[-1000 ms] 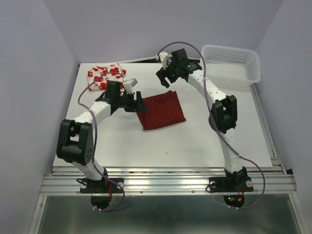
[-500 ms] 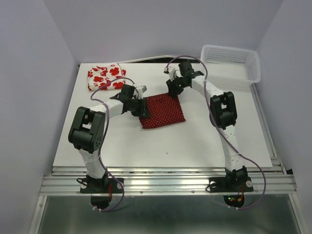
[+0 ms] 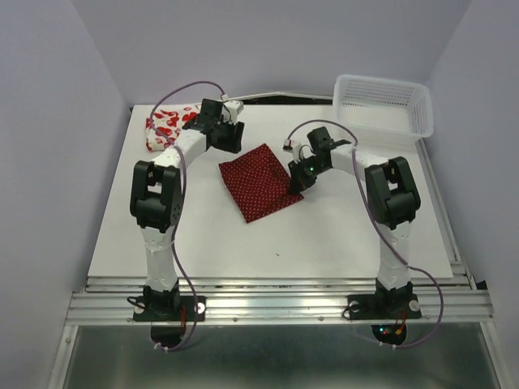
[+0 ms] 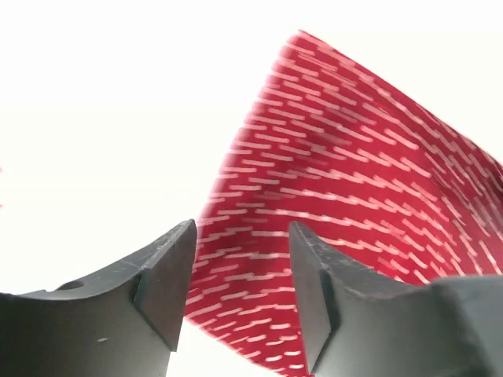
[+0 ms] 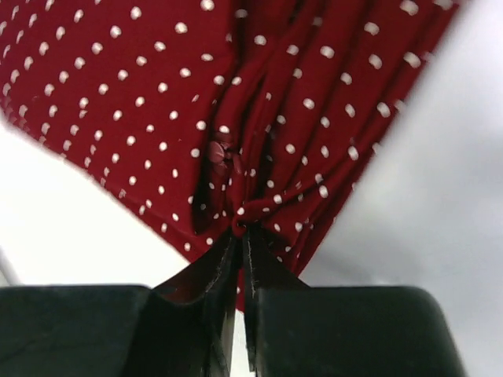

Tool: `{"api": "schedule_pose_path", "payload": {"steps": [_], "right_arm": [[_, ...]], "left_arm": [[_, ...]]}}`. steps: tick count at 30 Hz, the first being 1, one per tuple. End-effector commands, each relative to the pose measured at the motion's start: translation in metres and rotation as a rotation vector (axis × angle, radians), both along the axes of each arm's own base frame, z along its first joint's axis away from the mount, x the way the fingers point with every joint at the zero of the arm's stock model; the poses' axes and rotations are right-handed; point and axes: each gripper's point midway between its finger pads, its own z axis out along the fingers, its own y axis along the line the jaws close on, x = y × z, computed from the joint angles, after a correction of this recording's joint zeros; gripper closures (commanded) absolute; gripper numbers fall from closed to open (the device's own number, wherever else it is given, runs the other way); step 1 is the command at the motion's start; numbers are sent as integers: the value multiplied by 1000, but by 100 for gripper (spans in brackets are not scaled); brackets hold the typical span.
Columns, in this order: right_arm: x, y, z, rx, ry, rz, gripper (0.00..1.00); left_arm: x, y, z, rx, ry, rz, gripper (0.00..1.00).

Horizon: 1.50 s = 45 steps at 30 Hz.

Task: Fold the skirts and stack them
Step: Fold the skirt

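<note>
The dark red skirt with tiny white dots (image 3: 255,182) lies folded flat mid-table, turned like a diamond. My right gripper (image 3: 298,180) is at its right edge, shut on a bunched pinch of the dotted cloth (image 5: 259,157), which puckers at the right gripper's tips (image 5: 240,232). My left gripper (image 3: 233,139) hovers beyond the skirt's far-left side, open and holding nothing. In the left wrist view the left gripper (image 4: 242,263) frames the blurred red cloth (image 4: 354,196) lying further off. The white skirt with red flowers (image 3: 165,128) sits folded at the far left, partly behind my left arm.
A white plastic lattice basket (image 3: 423,109) stands at the far right corner of the white table (image 3: 324,243). A purple cable loops above the left wrist. Grey walls close in on both sides and the back.
The left gripper closed slightly and pulled away from the dotted skirt's left edge toward the far side. The right gripper came down onto its right edge and shut. The skirt has turned.
</note>
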Motion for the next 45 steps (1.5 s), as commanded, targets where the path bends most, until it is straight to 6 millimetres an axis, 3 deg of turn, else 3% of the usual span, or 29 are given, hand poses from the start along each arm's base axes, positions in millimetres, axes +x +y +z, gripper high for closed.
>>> {"api": "schedule_pose_path", "payload": {"steps": [1, 2, 3, 4, 5, 7, 8, 10, 11, 12, 13, 14, 16, 17, 18, 20, 21, 23, 28, 31, 37, 45], "right_arm": [[-65, 37, 39, 151, 176, -39, 81], [-76, 47, 47, 182, 184, -35, 81], [-90, 56, 55, 209, 208, -35, 71], [-103, 67, 74, 256, 192, -14, 70], [-129, 84, 77, 293, 231, 26, 69], [-146, 95, 89, 327, 253, 52, 64], [-151, 97, 101, 360, 271, 62, 63], [-150, 96, 109, 364, 250, 69, 62], [-148, 89, 112, 340, 248, 44, 62], [-137, 79, 118, 349, 239, 3, 62], [-133, 70, 118, 348, 245, -34, 61], [-126, 61, 121, 348, 238, -81, 61], [-111, 34, 127, 359, 210, -176, 60], [-104, 25, 125, 345, 217, -243, 60], [-101, 20, 129, 348, 200, -283, 60], [-98, 8, 110, 316, 225, -412, 61], [-92, 10, 113, 351, 244, -488, 61], [-91, 12, 101, 403, 302, -566, 61], [-83, 18, 90, 434, 306, -565, 61], [-72, 20, 92, 444, 300, -595, 62], [-61, 28, 63, 456, 415, -669, 73], [-64, 26, 19, 400, 510, -730, 75]], "left_arm": [[27, 26, 72, 66, -181, 18, 35], [25, 26, 82, 49, -196, 15, 35], [21, 26, 89, 35, -201, 11, 34], [15, 24, 95, 22, -203, 2, 34], [4, 19, 118, -25, -231, -18, 34], [-20, 10, 112, -58, -191, -42, 34], [-34, 8, 125, -79, -197, -42, 35], [-59, 1, 108, -72, -140, -65, 34], [-74, -9, 117, -71, -157, -88, 34], [-83, -14, 116, -70, -157, -90, 35], [-97, -18, 99, -57, -126, -83, 35], [-107, -25, 108, -12, -174, -54, 35], [-122, -30, 98, 29, -173, -32, 38], [-129, -32, 104, 21, -192, -17, 39], [-142, -42, 92, 30, -180, -35, 41], [-152, -45, 81, 74, -175, -22, 42], [-164, -55, 69, 96, -156, -52, 42], [-176, -62, 50, 113, -97, -61, 43], [-199, -91, 26, 141, -45, -142, 43], [-204, -106, 15, 181, -45, -164, 43], [-211, -120, -1, 218, -10, -186, 42], [-206, -125, -24, 264, 27, -177, 38]]}}
